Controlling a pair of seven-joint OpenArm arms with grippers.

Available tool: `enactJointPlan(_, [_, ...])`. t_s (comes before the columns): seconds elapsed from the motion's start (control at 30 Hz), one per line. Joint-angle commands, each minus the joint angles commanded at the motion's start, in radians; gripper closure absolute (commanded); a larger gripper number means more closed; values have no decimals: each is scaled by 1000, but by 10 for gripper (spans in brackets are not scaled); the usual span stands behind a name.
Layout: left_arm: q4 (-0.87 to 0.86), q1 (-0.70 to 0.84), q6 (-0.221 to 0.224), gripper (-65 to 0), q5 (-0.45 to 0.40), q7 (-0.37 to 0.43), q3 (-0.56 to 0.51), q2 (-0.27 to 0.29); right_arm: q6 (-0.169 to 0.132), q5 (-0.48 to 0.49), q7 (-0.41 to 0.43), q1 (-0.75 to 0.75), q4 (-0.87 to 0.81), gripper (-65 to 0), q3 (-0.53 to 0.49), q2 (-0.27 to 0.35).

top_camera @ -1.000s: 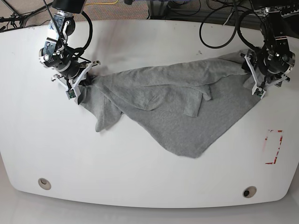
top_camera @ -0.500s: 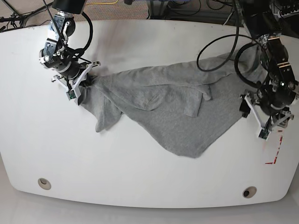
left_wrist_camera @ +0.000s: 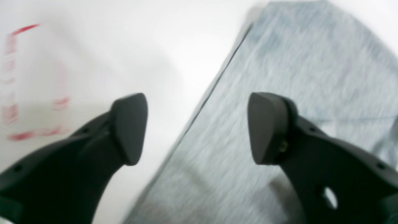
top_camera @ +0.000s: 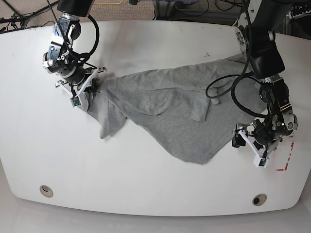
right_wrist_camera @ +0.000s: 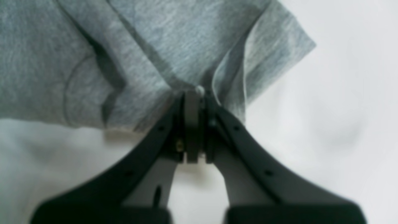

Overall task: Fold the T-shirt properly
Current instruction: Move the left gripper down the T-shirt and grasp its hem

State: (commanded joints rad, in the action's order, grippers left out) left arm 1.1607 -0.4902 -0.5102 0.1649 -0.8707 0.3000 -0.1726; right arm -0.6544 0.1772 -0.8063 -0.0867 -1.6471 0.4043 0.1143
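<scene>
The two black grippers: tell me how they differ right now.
The right gripper is shut on the heather-grey cotton T-shirt; the left gripper is open and holds nothing. The right one is at the shirt's far corner, the left one over its nearer straight edge beside red markings. Both have black fingers.

A large glossy white table with rounded corners (top_camera: pixel 146 174) fills nearly the whole base view, lit evenly and brightly from above. Two small round metal-ringed holes sit near its front edge, one at the left (top_camera: pixel 46 190) and one at the right (top_camera: pixel 259 199). A faded red rectangular outline marking (top_camera: pixel 286 162) is drawn on the surface close to the right edge. Beyond the far edge lie tangled black cables (top_camera: pixel 19 19) on a brownish floor, with a thin yellow cable (top_camera: pixel 109 2) beside them.
</scene>
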Motion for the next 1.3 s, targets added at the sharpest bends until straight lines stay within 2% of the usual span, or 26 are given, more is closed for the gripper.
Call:
enactJointPlan(0.2, [-216,-31,14,-431,2,184,-104,-41,0,0,0,2,0,0,0,-2])
enactJointPlan(0.33, [-310,-60,18,-432,3,252,-149,-48,0,0,0,3,0,0,-2,-2])
enactJointPlan(0.63, [-457,-115,15,-432,2,298,-160,-40,0,0,0,3,0,0,3,0])
enactJointPlan(1.0, [-471,-115,12,-424,6,290,-258,29,0,0,0,3,0,0,3,0])
enactJointPlan(1.1, [-471,-115,12,-367,6,290,-262,38,0,0,0,5,0,0,3,0])
enactJointPlan(1.3, [-473,-115,17,-124,6,290,-261,43,0,0,0,5,0,0,3,0])
